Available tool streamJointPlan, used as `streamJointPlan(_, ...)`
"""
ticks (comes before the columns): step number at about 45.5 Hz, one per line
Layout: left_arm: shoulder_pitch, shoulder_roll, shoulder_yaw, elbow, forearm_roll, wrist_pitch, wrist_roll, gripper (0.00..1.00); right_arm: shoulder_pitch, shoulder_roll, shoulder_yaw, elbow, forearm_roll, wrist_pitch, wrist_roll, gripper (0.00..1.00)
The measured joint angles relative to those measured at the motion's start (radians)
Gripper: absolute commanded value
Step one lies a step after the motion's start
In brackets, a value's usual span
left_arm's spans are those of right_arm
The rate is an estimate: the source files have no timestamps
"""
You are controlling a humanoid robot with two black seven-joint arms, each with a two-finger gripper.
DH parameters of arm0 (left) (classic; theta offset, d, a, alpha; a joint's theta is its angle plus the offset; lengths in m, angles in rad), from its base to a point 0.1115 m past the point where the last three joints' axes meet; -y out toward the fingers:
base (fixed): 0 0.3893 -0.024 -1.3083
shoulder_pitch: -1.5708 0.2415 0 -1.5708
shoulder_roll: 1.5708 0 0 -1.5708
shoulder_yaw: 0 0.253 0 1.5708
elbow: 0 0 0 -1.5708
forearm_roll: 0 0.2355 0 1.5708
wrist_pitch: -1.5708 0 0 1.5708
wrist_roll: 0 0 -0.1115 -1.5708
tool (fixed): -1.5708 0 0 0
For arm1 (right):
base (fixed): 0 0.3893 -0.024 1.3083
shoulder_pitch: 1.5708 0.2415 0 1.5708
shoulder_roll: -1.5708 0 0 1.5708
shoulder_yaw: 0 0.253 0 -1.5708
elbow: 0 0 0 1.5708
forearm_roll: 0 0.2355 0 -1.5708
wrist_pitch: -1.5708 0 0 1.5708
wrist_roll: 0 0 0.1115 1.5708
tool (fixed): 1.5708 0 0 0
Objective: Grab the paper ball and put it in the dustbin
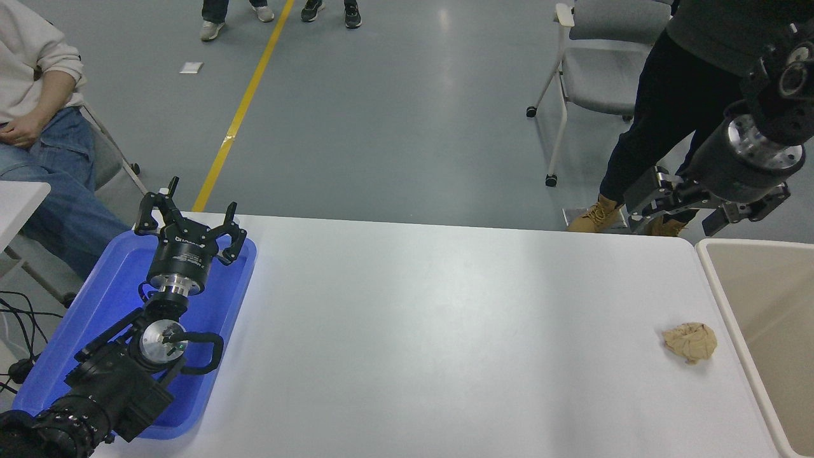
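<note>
The crumpled tan-brown paper ball lies on the white table, just beside the beige plastic dustbin; likely light and soft, best pinched across its middle. The right gripper hangs spread above the far edge; the left gripper gapes over the blue tray

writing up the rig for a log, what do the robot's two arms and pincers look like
Both arms are black with bare silver metal rings at the wrist joints. The left pincer has black multi-link fingers on a round black body bearing small white print, and a black cable loops beside its wrist. The right pincer has blocky black-and-grey fingers below a thick cylindrical forearm.
</note>
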Motion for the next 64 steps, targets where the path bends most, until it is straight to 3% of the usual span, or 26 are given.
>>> streamJointPlan(48,0.000,0.000,0.000,0.000,0.000,0.000,0.000,1.00,-0.098,-0.071,-0.014,-0.206,-0.013,-0.003,0.003,1.00)
streamJointPlan(64,0.000,0.000,0.000,0.000,0.000,0.000,0.000,1.00,-0.302,-0.104,-0.005,-0.263,-0.018,-0.244,0.003,1.00)
